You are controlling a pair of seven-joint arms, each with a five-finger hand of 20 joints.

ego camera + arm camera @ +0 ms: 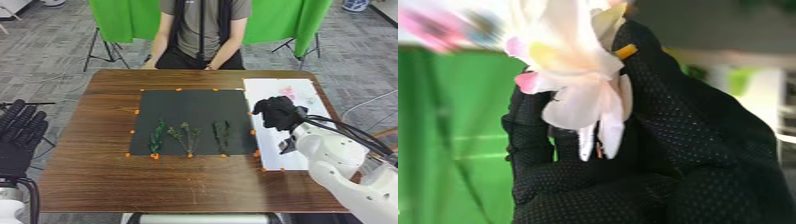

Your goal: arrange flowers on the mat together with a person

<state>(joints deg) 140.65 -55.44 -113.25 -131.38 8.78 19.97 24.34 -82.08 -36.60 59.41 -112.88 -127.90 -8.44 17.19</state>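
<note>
In the head view the right hand (pixel 279 113) is over the left edge of the white sheet (pixel 282 160), beside the dark mat (pixel 188 107). The right wrist view shows the right hand (pixel 673 110) pinching a pale flower (pixel 571 60) with pink-tipped petals between thumb and fingers. Three green stems lie on the mat's near part: a leafy one (pixel 157 136), a branching one (pixel 187 136) and another leafy one (pixel 221 135). A pink flower (pixel 288 92) lies on the white sheet beyond the hand. Off the table's left side, the left hand (pixel 19 135) has straight fingers.
Orange tape pieces (pixel 137 111) edge the mat and the sheet on the wooden table (pixel 98 170). A person (pixel 202 37) is at the far edge, before a green cloth (pixel 124 20). The right arm (pixel 333 155) crosses the sheet's near right part.
</note>
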